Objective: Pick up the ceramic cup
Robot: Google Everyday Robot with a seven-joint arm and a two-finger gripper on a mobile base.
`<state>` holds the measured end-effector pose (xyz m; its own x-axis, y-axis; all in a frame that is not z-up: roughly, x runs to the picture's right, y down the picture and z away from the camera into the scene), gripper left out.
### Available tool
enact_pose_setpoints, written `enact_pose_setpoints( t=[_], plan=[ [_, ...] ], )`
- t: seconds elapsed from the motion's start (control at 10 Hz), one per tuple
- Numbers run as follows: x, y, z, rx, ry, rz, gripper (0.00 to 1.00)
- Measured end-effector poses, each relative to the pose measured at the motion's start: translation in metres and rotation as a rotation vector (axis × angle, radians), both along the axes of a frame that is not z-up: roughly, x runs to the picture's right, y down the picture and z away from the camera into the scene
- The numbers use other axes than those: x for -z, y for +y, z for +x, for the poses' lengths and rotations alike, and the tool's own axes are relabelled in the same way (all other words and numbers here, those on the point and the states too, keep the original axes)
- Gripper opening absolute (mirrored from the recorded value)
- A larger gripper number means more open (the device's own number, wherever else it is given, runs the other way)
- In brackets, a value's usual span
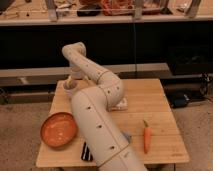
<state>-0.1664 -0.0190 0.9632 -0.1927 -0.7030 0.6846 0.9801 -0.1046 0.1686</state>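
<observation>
At far-left corner of table (150,102): cup (68,85), small & cream-white, standing upright close to the edge. Directly above it, gripper (74,76), fingers spread wide, gripping nothing yet. Can't tell whether touching the rim or just clear of it.

Risks from here, as judged:
- Cup so near the far-left edge; coming down off-centre could nudge it over the side or tip it.
- Closing too high on the rim could pinch only the lip, w/ cup slipping out on the lift. Glazed-looking surface prob. slick.
- Arm blocking part of the view of the cup, so hard to check alignment before closing.
- Elbow of arm (102,92) sitting low over mid-table, just beside a pale flat item (120,104); could brush it when lifting.

Count: 1 cup, 1 orange bowl (59,115) near-left, 1 carrot (147,139) near-right, 1 dark item (86,151) at near edge, 1 pale item, 1 arm w/ 1 gripper.
</observation>
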Motion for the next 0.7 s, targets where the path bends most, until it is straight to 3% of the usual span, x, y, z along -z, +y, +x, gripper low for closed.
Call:
enact_pose_setpoints(
  t=[0.7],
  plan=[
    [0.0004,0.0001,0.0003,0.013,-0.003,0.003,0.80]
  ],
)
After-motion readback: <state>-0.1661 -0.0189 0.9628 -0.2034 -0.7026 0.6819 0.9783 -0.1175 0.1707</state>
